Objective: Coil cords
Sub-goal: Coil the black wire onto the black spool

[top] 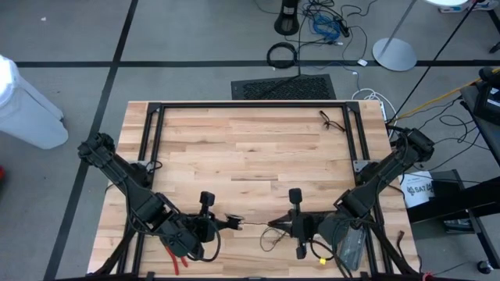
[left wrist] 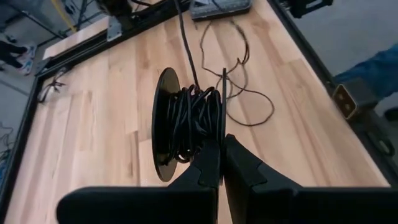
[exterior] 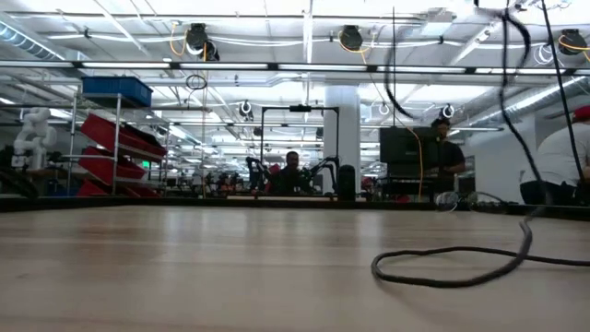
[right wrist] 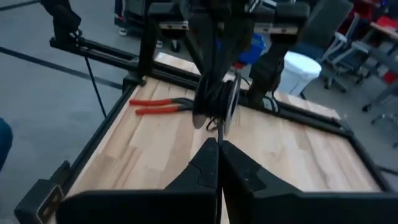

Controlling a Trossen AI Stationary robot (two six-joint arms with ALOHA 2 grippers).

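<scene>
A small round dark spool (left wrist: pixel 186 124) with thin black cord wound on it hangs above the table's near edge. My left gripper (top: pixel 223 223) is shut on it. From the spool a stretch of cord (top: pixel 254 225) runs straight to my right gripper (top: pixel 275 225), which is shut on it just to the right. The rest of the cord (left wrist: pixel 249 99) lies in slack loops on the wood below and shows as a low loop (exterior: pixel 442 267) in the low view. My left gripper pinches the rim of one spool disc (left wrist: pixel 222 135) between its two fingers, at the disc's lower edge. It slants down from the table's left. The spool stands on edge, lifted clear of the table. My right gripper pinches the thin cord (right wrist: pixel 220 132) between its fingertips, a short way from the spool (right wrist: pixel 214 96). It comes nearly level from the table's right. The cord runs straight from the fingers to the spool; its remainder trails down to the table.
Red-handled pliers (top: pixel 176 257) lie at the near left corner under my left arm. A second small tangle of dark cord (top: pixel 332 121) lies at the far right. A black frame (top: pixel 250 105) borders the far and side edges. Bare wood fills the middle.
</scene>
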